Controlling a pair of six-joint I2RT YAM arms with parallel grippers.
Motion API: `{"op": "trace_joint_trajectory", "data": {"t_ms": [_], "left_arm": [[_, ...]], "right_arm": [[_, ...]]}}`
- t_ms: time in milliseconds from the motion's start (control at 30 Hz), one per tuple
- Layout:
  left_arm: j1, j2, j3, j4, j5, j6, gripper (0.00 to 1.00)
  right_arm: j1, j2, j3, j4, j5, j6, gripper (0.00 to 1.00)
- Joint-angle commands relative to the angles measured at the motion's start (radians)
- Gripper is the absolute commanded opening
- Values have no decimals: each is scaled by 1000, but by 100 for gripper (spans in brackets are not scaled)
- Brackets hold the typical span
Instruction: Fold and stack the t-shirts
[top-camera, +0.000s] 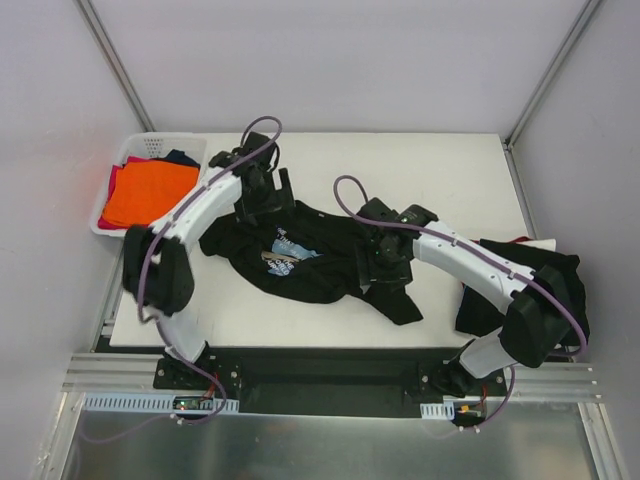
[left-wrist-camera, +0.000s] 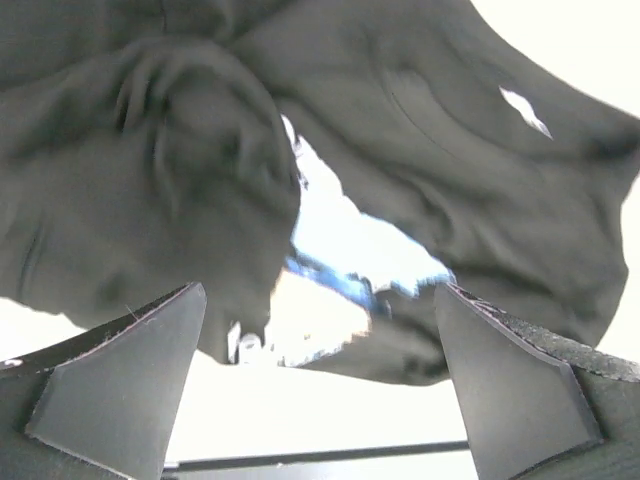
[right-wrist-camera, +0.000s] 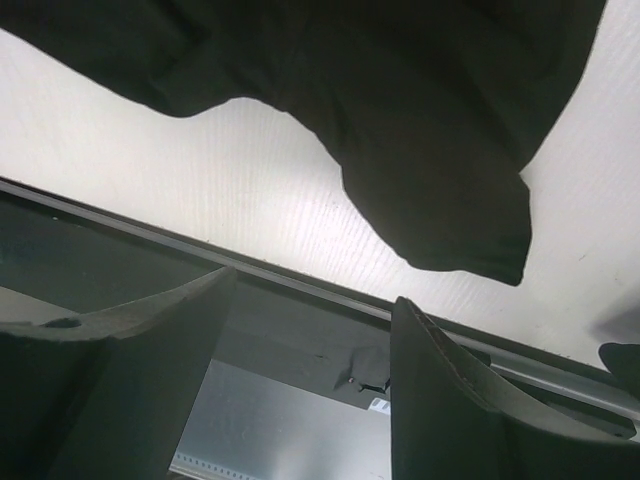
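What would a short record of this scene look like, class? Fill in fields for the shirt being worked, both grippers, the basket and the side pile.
worked shirt: black printed t-shirt, crumpled in the middle of the table, not yet folded
left gripper: open, over the shirt's far left part, holding nothing
right gripper: open, over the shirt's right side, holding nothing
basket: white, at the table's far left corner, orange t-shirt on top
side pile: dark t-shirts heaped at the near right edge
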Motion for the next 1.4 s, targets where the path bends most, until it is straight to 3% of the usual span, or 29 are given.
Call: {"op": "trace_joint_trajectory", "data": {"t_ms": [0, 67, 167, 367, 433, 667, 867, 1033, 1367], "left_arm": [[-108, -299, -165, -9, -160, -4, 99], [-122, -390, -241, -11, -160, -17, 99], [-122, -402, -289, -32, -137, -32, 99], [-180, -468, -207, -107, -183, -43, 99], [-183, -489, -240, -109, -166, -63, 99], [-188, -650, -716, 25, -128, -190, 99], [-188, -698, -920, 104, -176, -231, 99], [-188, -585, -912, 180, -168, -204, 99], [-188, -404, -728, 235, -162, -127, 99]], "right_arm": [[47, -6, 54, -11, 34, 31, 68], [73, -11, 50, -12, 41, 44, 68], [105, -20, 45, -9, 56, 58, 68], [162, -26, 53, -15, 83, 83, 68], [176, -28, 62, -23, 91, 92, 68], [199, -58, 60, -54, 128, 120, 69], [210, -93, -7, -48, 125, 149, 69], [228, -80, -13, -51, 123, 152, 69], [230, -54, 11, -74, 145, 124, 70]]}}
